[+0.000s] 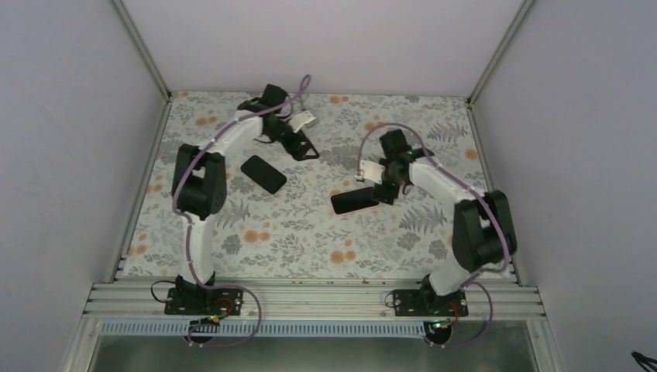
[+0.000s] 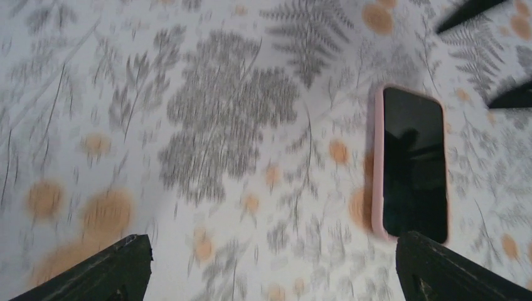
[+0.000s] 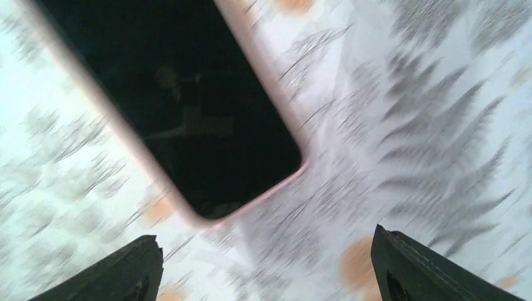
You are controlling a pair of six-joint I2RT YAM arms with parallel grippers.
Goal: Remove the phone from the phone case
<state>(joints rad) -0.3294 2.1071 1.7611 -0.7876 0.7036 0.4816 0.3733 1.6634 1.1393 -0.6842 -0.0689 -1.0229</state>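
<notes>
Phone [image 1: 355, 200] lies flat on the floral-print table [image 1: 310, 248], right of centre, dark glossy face up and framed by the rim of its pink case [image 2: 377, 163]. Its long axis runs roughly left to right, slightly tilted. Right gripper [image 1: 385, 188] sits just at the phone's right-hand end. In the right wrist view its fingers [image 3: 125, 269] stand wide apart at the lower corners with nothing between them — one corner of the case lies just beyond the tips, no contact visible. Left gripper [image 1: 298, 143] is toward the far side of the table, left of centre and well apart from the phone. In its wrist view the jaws are spread wide and empty, with the pink-rimmed phone off to the right on the cloth. A second dark flat rectangle [image 1: 263, 174] lies beside the left arm, near that gripper — phone or case, cannot tell. Both wrist views are blurred.
</notes>
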